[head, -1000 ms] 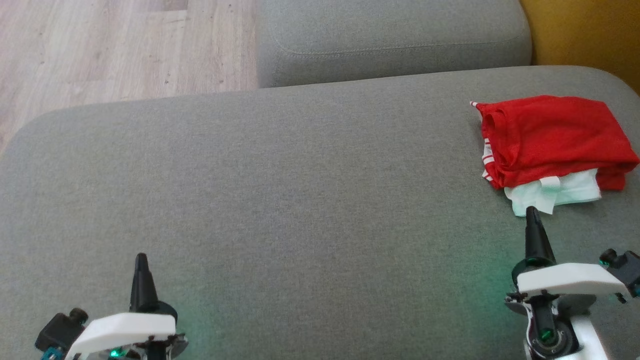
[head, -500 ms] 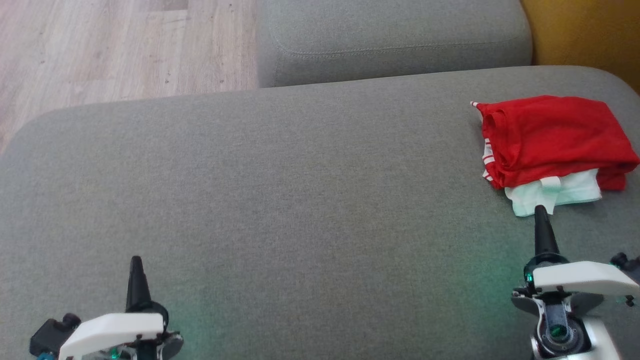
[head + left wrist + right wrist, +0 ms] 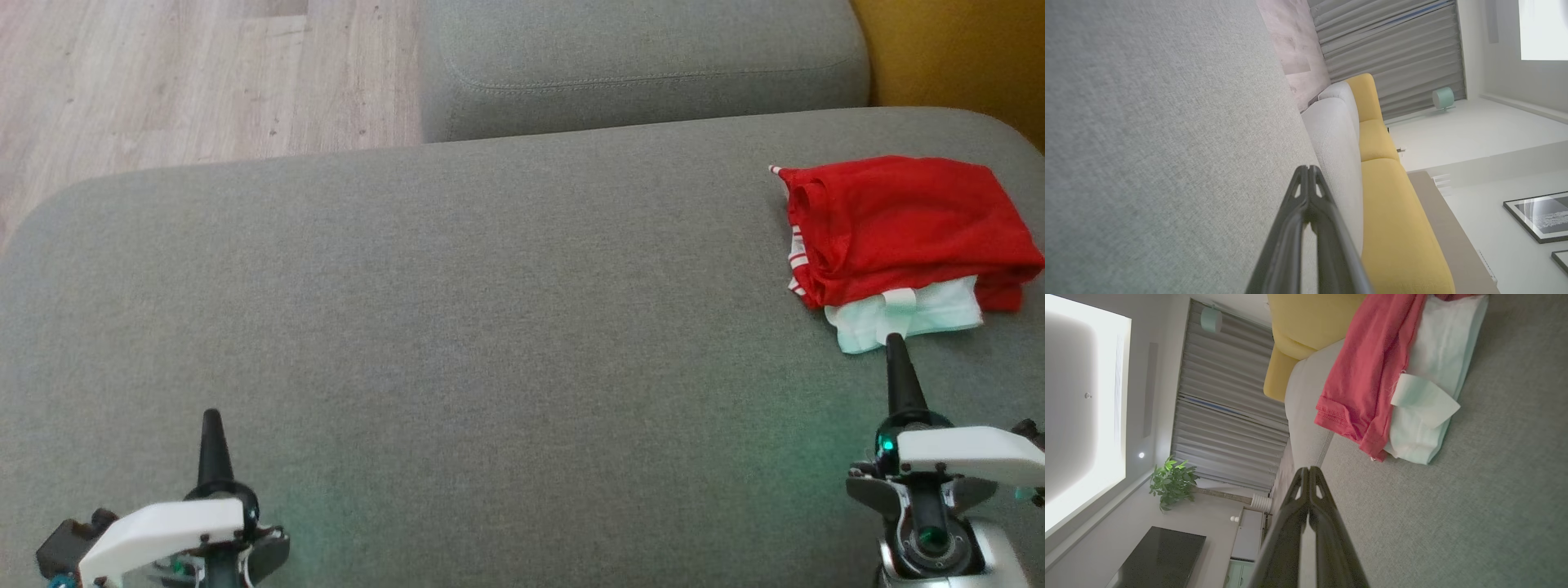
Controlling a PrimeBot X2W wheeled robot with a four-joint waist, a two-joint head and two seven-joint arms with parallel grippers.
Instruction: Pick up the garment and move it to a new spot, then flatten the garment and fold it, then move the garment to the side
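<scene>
The garment [image 3: 906, 229] lies folded into a compact red bundle at the far right of the grey sofa seat [image 3: 490, 327], with a white panel sticking out of its near edge. The right wrist view has the garment [image 3: 1372, 375] at the top. My right gripper [image 3: 895, 341] is shut and empty, its tip just short of that white edge; in its own view the right gripper [image 3: 1309, 469] shows both fingers pressed together. At the lower left my left gripper [image 3: 211, 416] hovers over bare cushion, shut and empty; the left gripper [image 3: 1308, 168] shows closed tips in its wrist view.
A second grey cushion [image 3: 637, 65] sits behind the seat. Wooden floor [image 3: 163, 82] lies beyond the seat's far left edge. A yellow sofa part [image 3: 963, 57] stands at the back right.
Both grippers have risen slightly. The right one has also shifted slightly right. The garment has not moved.
</scene>
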